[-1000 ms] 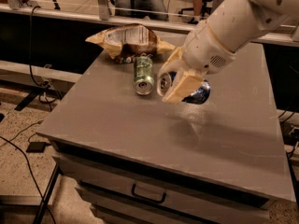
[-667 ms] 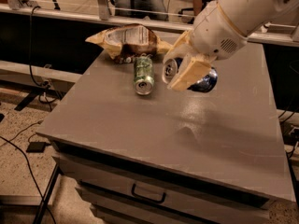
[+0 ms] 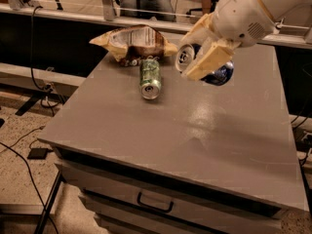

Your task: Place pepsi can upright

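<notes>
The pepsi can [image 3: 218, 74] is dark blue with a silver top. It is held lying sideways in the air above the far middle of the grey table [image 3: 195, 130], its silver top facing left. My gripper [image 3: 204, 57] is shut on the can, its cream fingers [image 3: 209, 62] clamped across the can's body. The arm reaches in from the upper right. Most of the can's middle is hidden behind the fingers.
A green can [image 3: 150, 77] lies on its side on the table, left of the gripper. A crumpled chip bag [image 3: 134, 43] lies behind it at the table's far edge. A drawer with a handle [image 3: 155, 203] is under the table's front edge. Cables lie on the floor at left.
The gripper has lifted the pepsi can higher and moved it toward the far side of the table. The green can and bag have not moved.
</notes>
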Tool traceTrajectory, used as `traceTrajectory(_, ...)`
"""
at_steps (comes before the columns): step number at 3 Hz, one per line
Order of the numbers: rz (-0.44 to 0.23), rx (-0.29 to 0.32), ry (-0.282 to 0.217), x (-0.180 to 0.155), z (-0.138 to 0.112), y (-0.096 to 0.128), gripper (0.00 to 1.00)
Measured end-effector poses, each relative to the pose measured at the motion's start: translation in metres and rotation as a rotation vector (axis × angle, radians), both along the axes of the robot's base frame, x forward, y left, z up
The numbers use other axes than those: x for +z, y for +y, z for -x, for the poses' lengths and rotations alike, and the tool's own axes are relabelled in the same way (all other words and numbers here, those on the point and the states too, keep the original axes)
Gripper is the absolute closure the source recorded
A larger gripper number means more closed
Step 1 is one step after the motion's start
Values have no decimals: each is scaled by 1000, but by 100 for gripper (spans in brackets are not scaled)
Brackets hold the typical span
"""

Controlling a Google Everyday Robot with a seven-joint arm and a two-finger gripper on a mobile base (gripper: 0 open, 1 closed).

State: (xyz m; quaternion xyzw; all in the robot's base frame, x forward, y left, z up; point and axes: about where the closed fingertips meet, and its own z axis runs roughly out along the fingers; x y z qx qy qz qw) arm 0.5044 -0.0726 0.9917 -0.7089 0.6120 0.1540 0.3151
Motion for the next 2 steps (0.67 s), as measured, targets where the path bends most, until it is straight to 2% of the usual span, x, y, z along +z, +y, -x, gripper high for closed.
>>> traceTrajectory(1, -180, 41, 44, -4, 4, 7, 100)
traceTrajectory(2, -379, 102, 79, 0, 20, 25, 100)
